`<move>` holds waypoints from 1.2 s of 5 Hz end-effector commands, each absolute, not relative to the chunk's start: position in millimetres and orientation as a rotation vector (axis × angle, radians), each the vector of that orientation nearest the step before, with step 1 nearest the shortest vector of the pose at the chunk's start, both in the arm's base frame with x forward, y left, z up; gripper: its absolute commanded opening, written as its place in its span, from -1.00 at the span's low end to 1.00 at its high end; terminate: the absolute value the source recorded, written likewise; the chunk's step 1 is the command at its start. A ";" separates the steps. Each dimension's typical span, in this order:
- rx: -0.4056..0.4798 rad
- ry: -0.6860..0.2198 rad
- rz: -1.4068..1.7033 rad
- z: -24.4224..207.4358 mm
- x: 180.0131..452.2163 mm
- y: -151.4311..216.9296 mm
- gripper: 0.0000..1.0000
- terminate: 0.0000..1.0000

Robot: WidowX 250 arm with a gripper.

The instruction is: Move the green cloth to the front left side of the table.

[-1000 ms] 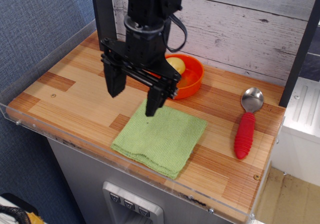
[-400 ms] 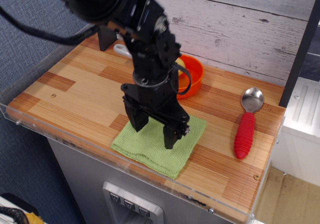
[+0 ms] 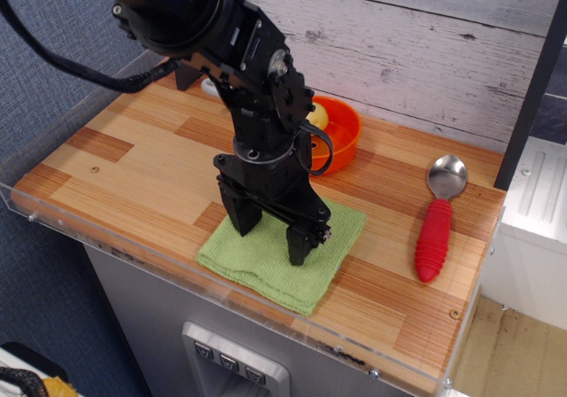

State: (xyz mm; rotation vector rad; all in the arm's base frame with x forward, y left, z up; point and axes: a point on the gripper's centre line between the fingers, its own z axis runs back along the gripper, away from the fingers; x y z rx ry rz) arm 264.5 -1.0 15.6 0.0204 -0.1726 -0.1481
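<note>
The green cloth (image 3: 252, 268) lies flat near the front edge of the wooden table (image 3: 133, 171), about mid-width. My gripper (image 3: 272, 240) points straight down over the cloth's middle. It is open, with one fingertip (image 3: 245, 224) and the other fingertip (image 3: 299, 251) spread apart and down at the cloth's surface. The arm hides the cloth's back part.
An orange pan (image 3: 341, 140) with a yellow object inside stands behind the arm. A spoon with a red handle (image 3: 434, 233) lies at the right. A clear acrylic rim (image 3: 80, 229) runs along the table's edges. Bare wood shows at the left.
The arm came forward and down from above the cloth's back corner. The open fingers went from above the cloth down onto its middle. The cloth has not moved.
</note>
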 end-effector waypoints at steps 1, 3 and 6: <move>0.053 -0.181 -0.143 18.1 258.6 21.3 1.00 -1.00; 0.074 -0.138 -0.089 18.4 249.7 66.8 1.00 -1.00; 0.114 -0.103 -0.114 11.5 254.1 135.9 1.00 -1.00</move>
